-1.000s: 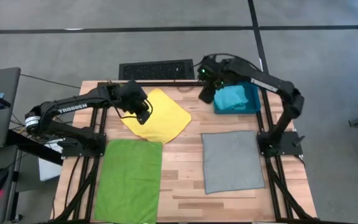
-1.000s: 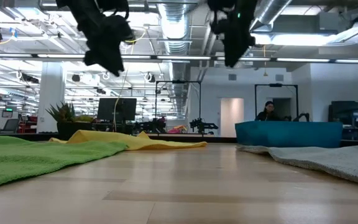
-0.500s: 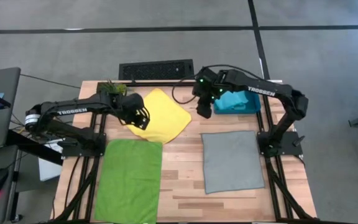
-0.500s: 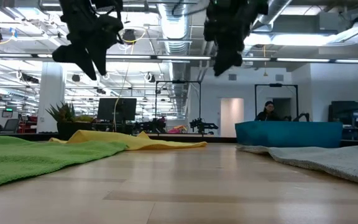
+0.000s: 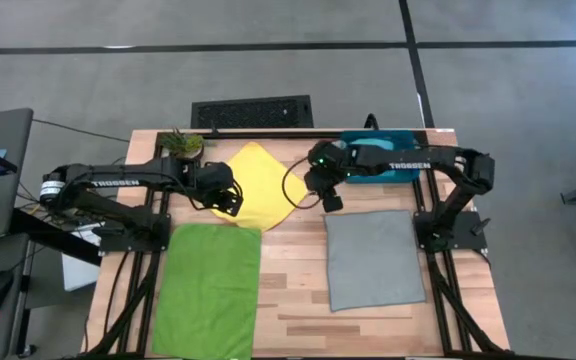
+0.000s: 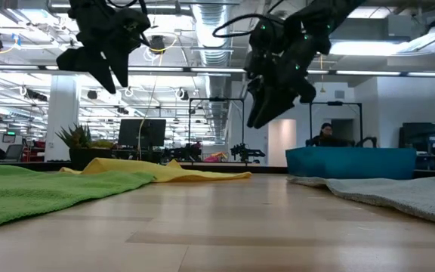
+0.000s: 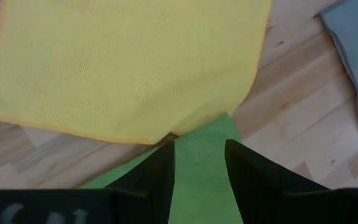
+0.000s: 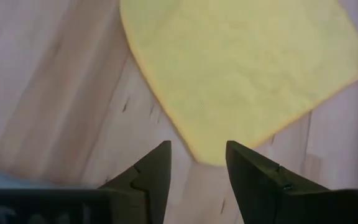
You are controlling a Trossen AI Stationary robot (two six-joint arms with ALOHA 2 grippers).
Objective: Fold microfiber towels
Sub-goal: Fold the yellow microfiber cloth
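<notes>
From above, the soft yellow microfibre towel point(image 5: 256, 185) lies diamond-wise at the table's far middle, one corner toward the flat lime green towel point(image 5: 208, 288). The left gripper point(image 5: 230, 199) and right gripper point(image 5: 329, 195) flank it, probably to take opposite corners.

The low view shows both hanging above the table.

Each wrist view shows parted, empty jaws, the right's over a yellow corner, the left's over a green one.
</notes>
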